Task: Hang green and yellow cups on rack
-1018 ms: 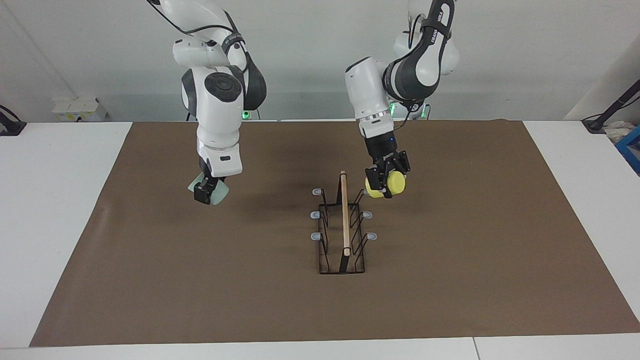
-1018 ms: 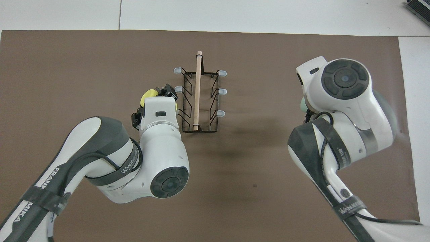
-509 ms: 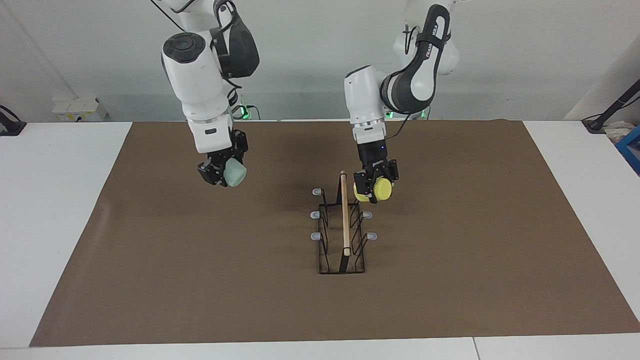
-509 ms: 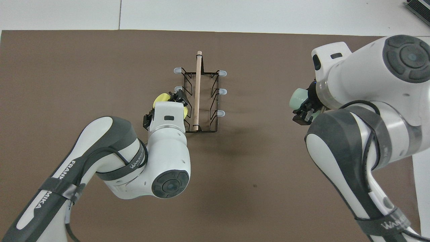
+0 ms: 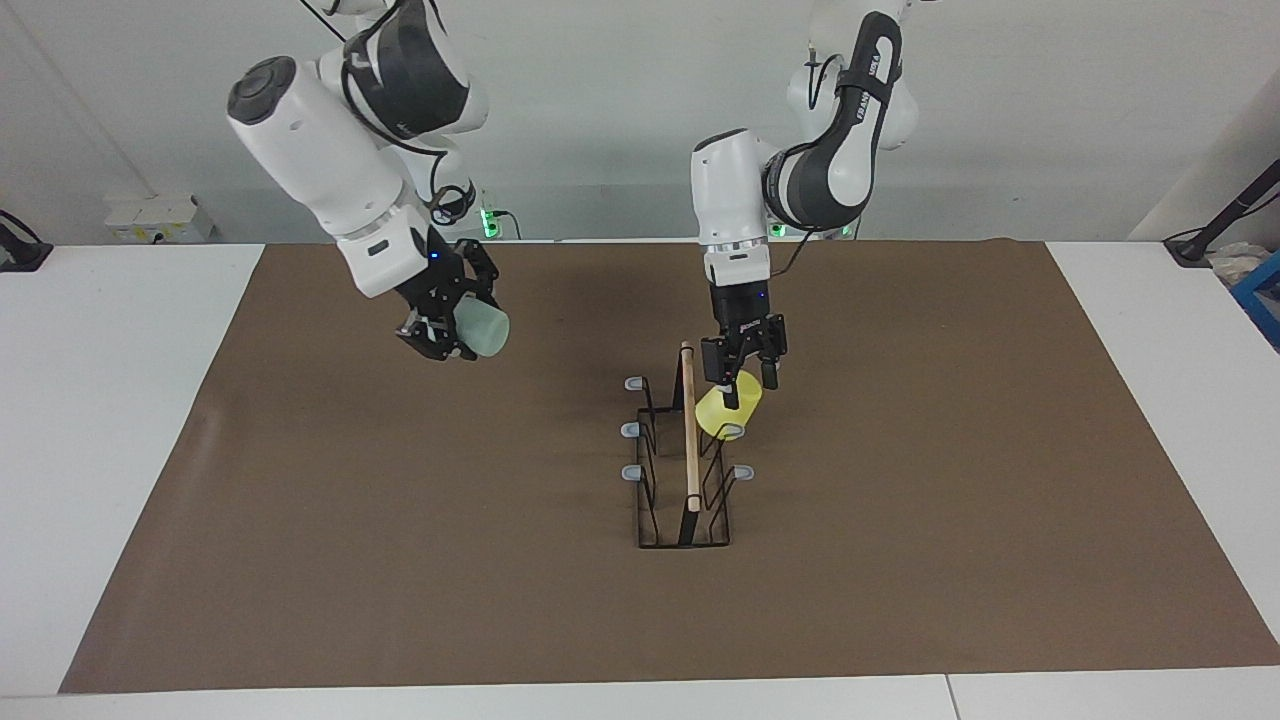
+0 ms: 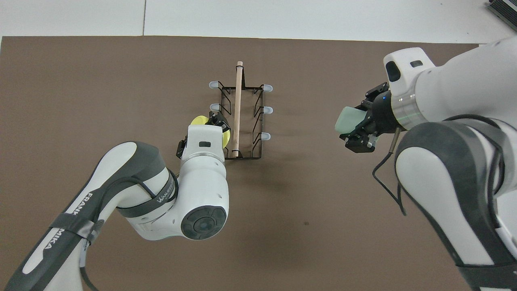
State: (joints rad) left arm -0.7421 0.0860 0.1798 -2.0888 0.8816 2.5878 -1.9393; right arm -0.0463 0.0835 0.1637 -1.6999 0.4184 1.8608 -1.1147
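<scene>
1. Lowest in the facing view, the brown mat (image 5: 900, 560) covers the white counter (image 5: 120, 450) with broad bare room on every side of the rack. No clutter limits either arm's path. The mat's edges lie well apart from the work.
2. The black wire rack (image 5: 690, 440) stands at the centre of the frame, its wooden rod pointing toward the robots. The grey-tipped pegs on the side toward the right arm's end all look bare.
3. The yellow cup (image 5: 728, 412) sits against the rack on the side toward the left arm's end, at the end nearer the robots, just below frame centre. It seems to be hung over the nearest peg there, though that peg is hidden.
4. The left claw (image 5: 742, 385) hangs right over that cup with its fingers apart, one of them low beside the cup's wall. A good withdrawal would likely be straight up, so that neither finger drags the cup off the peg or knocks the rod.
5. Higher in the frame, over bare mat toward the right arm's end, the right claw (image 5: 452, 332) is clamped on the mint green cup (image 5: 485, 330), which is tilted on its side.
6. For this step the right arm should probably approach a free peg from its own side, mouth leading, keeping clear of the left arm.
</scene>
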